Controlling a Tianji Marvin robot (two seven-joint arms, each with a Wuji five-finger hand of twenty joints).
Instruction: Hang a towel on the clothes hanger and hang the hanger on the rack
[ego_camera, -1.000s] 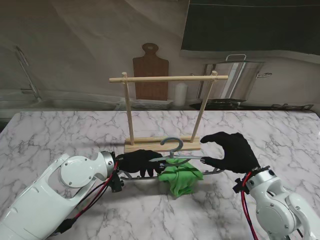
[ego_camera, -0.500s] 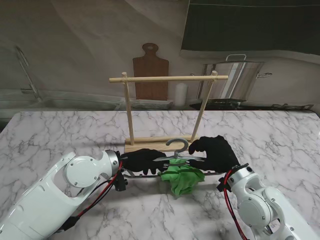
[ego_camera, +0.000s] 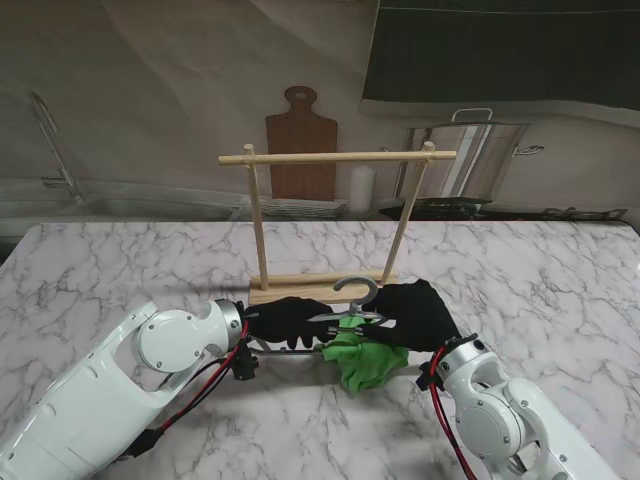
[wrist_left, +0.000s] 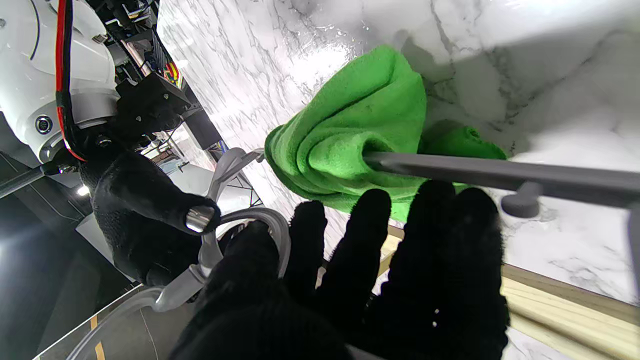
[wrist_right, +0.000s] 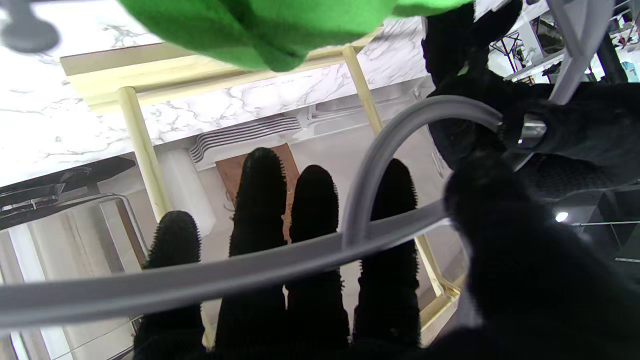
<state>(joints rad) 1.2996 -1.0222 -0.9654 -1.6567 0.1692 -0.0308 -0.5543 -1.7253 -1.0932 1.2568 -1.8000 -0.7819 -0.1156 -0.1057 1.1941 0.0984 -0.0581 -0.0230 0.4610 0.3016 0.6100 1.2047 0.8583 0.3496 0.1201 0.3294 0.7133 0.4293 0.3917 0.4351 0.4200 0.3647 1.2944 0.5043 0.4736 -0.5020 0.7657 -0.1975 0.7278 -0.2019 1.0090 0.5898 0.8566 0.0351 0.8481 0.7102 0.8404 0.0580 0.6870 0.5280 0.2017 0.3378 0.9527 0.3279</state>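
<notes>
Two gloved hands meet at the middle of the grey hanger, close in front of the rack's base. The left hand comes in from the left with its fingers wrapped on the hanger near the neck; its wrist view shows the fingertips lying along the bar beside the towel, so I read it as clamped on the hanger to steady it. The right hand reaches from the right, and its wrist view shows the fingers extended behind the hanger's upper arm while the thumb sits by the hook, near the other hand's thumb; it looks laid around the hanger's shoulder, though I cannot tell whether it is truly gripping. Holding both sides of the neck probably keeps the hanger level, so the cloth does not slide off when lifted. The green towel is bunched over the lower bar, hanging toward the near side and partly resting on the marble table. It is draped but crumpled, so the first half of the task seems roughly met. Farther back stands the wooden rack, its top rail bare and well above the hook, which points up toward it; the hanging step is not yet done.
</notes>
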